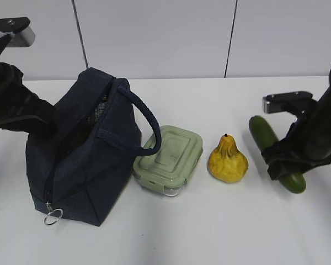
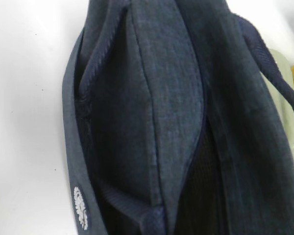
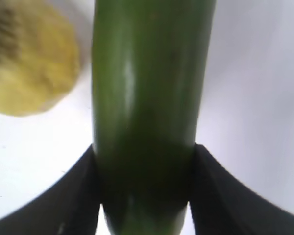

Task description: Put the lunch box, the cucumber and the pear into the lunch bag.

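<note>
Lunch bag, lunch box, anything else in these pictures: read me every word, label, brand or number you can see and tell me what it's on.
No text can be read in any view.
Lunch bag: a small white stitched mark near its lower edge in the left wrist view, too blurred to read.
Lunch box, pear, cucumber: no lettering shows.

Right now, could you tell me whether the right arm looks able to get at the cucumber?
Probably yes: the right tool already has a finger on each side of the cucumber, with the pear lying apart from it.
</note>
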### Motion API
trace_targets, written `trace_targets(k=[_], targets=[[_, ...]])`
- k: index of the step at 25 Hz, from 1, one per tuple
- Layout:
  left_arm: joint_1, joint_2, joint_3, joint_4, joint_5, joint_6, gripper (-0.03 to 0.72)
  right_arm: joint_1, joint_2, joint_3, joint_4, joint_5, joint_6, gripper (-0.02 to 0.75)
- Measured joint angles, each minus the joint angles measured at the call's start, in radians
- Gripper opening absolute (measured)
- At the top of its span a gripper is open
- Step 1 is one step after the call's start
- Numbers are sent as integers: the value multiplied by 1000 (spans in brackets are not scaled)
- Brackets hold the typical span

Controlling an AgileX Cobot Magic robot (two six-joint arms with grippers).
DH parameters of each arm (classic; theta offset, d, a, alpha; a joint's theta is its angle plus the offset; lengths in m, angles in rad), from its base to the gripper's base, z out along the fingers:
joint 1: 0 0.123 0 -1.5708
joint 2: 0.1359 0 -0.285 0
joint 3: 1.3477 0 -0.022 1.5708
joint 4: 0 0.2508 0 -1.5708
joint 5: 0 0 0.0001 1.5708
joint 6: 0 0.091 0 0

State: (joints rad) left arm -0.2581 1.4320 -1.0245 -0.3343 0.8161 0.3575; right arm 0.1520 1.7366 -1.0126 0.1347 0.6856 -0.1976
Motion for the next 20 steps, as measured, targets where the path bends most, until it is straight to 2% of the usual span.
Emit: trace_targets(k=[3,6,10,12,15,20], targets=[[0,0,0,0,0,0,-6,2,-113,-52,64,41,-13,365],[0,0,0,1,0,0,-6,47,-184,-141,240,115,-125,365],[0,0,0,0,-1,0,-6,196,-182,-279,502,162,-268,365],[0,0,0,-1,-7,0,-6,273,-151,-342,583,147,-295,365],[0,0,0,-3,-13,0,-6,363,-64,-428,666,110,-317,365],[0,0,0,-3,-15,0,-6,422,76,-514,763,48,-364,365]])
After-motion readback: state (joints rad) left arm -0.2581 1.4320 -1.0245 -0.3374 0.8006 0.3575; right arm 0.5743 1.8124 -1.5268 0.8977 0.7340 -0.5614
